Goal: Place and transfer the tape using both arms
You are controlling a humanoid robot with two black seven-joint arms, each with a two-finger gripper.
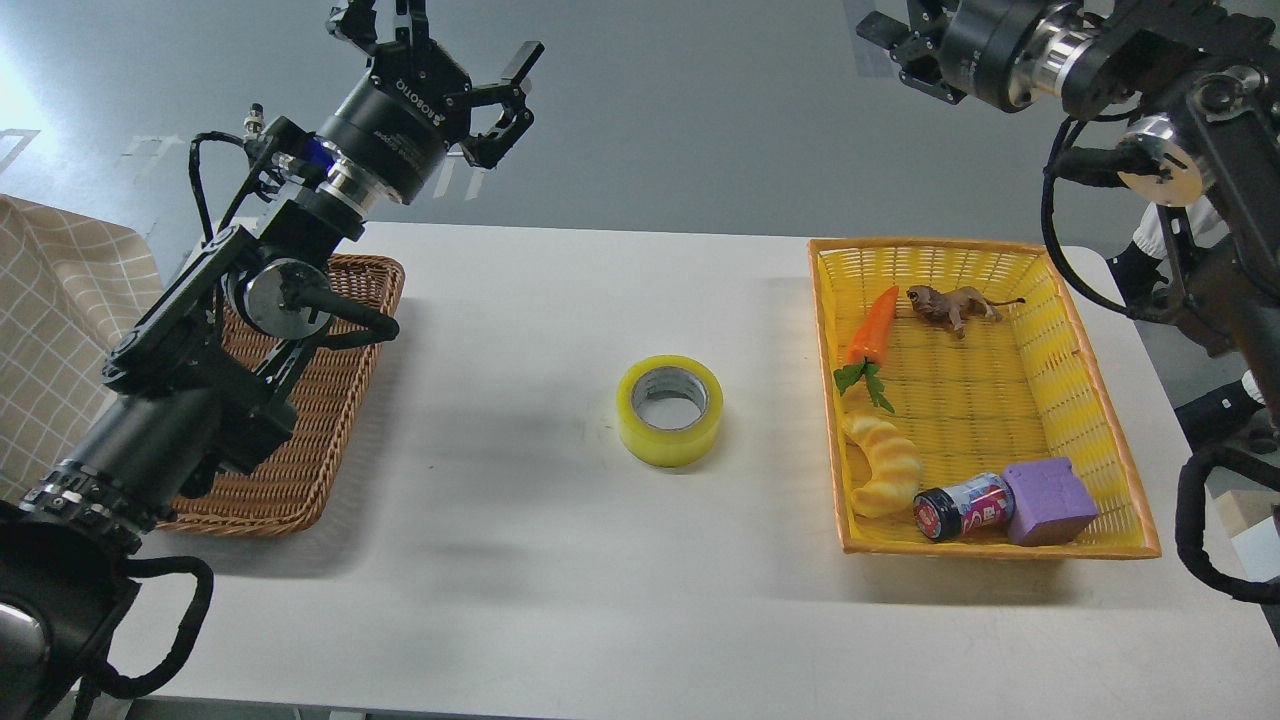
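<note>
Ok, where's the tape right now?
In the head view, the tape lies flat mid-table, between the brown wicker tray on the left and the yellow basket on the right, touching neither.

A smooth, matt white bench (560,560) carries a glossy, translucent yellow tape (670,411) roll with a dull grey cardboard-like core. A brown woven wicker basket (330,400) looks rough; a yellow basket (985,400) looks like shiny woven plastic. The arms' black casings look matt, with polished metal joint discs (1160,170). Checked beige cloth (60,300) lies at left.
</note>
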